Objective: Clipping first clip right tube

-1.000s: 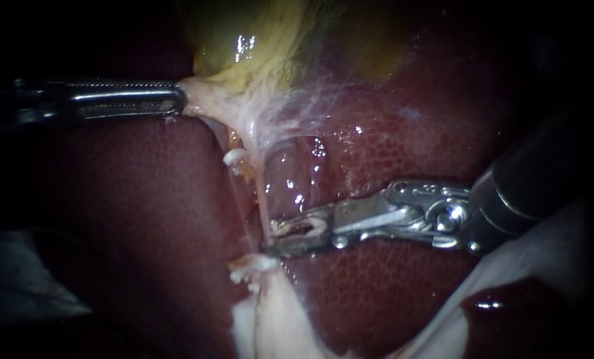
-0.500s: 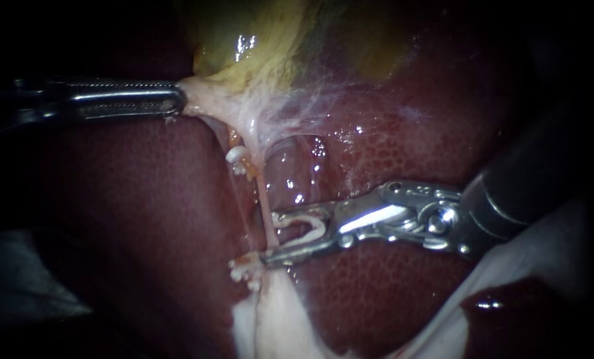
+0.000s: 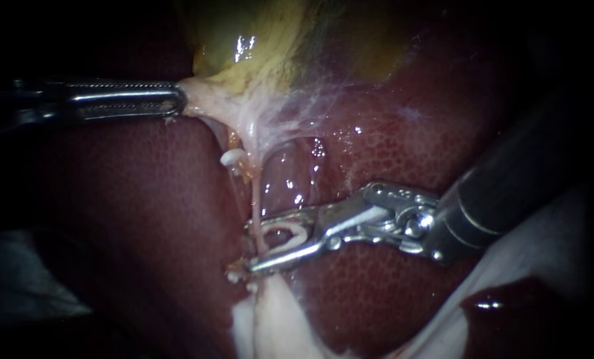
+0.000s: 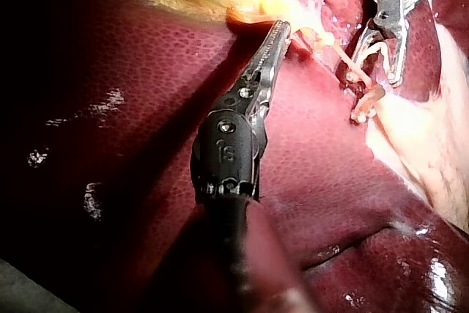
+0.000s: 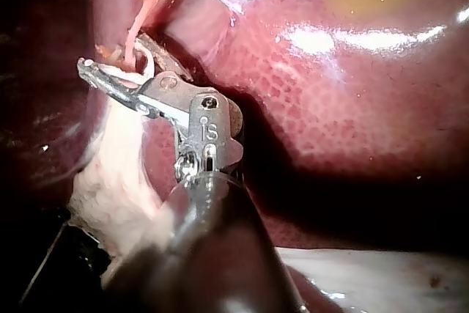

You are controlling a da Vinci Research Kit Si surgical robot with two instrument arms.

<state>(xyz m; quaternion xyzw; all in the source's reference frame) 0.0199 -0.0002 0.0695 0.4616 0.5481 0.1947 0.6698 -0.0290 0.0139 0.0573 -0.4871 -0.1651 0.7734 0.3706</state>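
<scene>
Jaws of the right instrument [image 3: 252, 246] stood narrowly apart, carrying a white clip [image 3: 302, 233] astride the thin right tube [image 3: 258, 196], just above the liver [image 3: 144, 219]. Left instrument [image 3: 177, 100] clamped pale tissue [image 3: 200, 96] at the edge of the gallbladder [image 3: 244, 40], well apart, with bare liver between them.

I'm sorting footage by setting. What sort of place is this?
Probably a surgical bench, seen by endoscope: a dark red liver and yellowish gallbladder, the left instrument gripping the gallbladder's pale edge, and the right instrument holding a white clip around a thin tube.
</scene>
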